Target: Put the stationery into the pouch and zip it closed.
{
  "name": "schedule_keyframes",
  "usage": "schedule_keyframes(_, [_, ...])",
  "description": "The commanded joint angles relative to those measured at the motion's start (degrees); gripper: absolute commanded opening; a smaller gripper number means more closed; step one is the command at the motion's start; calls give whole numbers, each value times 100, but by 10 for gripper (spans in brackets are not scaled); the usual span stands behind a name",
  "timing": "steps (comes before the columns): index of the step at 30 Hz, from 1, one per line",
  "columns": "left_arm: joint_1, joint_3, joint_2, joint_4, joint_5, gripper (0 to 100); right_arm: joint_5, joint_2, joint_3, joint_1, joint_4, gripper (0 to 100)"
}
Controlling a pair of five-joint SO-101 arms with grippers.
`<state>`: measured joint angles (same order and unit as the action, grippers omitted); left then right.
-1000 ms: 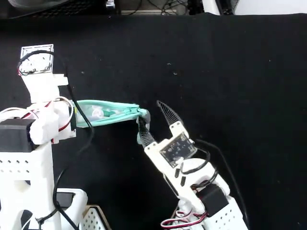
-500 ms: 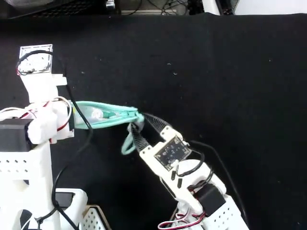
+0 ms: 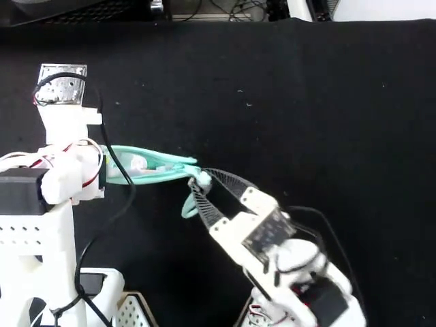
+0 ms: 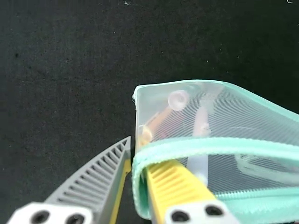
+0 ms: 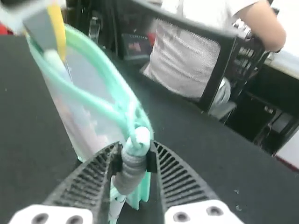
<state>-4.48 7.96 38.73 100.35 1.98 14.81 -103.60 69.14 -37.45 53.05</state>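
A mint-green mesh pouch (image 3: 146, 165) hangs above the black table, held at its left end by my left gripper (image 4: 140, 177), which is shut on the pouch's rim beside the zip. Through the mesh I see stationery (image 4: 161, 122), a pen and a round-capped item. At the pouch's other end my right gripper (image 5: 133, 161) is shut on the zip pull (image 3: 200, 182), a pale bead on a cord with a loop (image 3: 189, 206) hanging below. The zip (image 4: 219, 148) is still open along the top edge.
Black cloth covers the table (image 3: 327, 109), with free room to the right and back. The white base of the left arm (image 3: 34, 231) stands at the left edge. A person in a white shirt (image 5: 191, 51) sits beyond the table.
My right gripper went from open beside the pouch's end to shut on the zip pull, and its wrist turned. The pouch end dipped slightly. The left arm barely moved.
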Motion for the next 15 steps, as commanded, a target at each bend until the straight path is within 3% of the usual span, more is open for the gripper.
schedule_keyframes(1, [4,-303,0,26,44,30,26,-505,-576,-53,141,12])
schedule_keyframes(6, [4,-497,0,26,18,30,35,-505,-119,-35,-149,34])
schedule_keyframes(11, [4,-462,0,26,9,30,0,-505,505,-53,-677,168])
schedule_keyframes(15, [4,-470,0,0,9,30,0,-505,708,-53,-888,142])
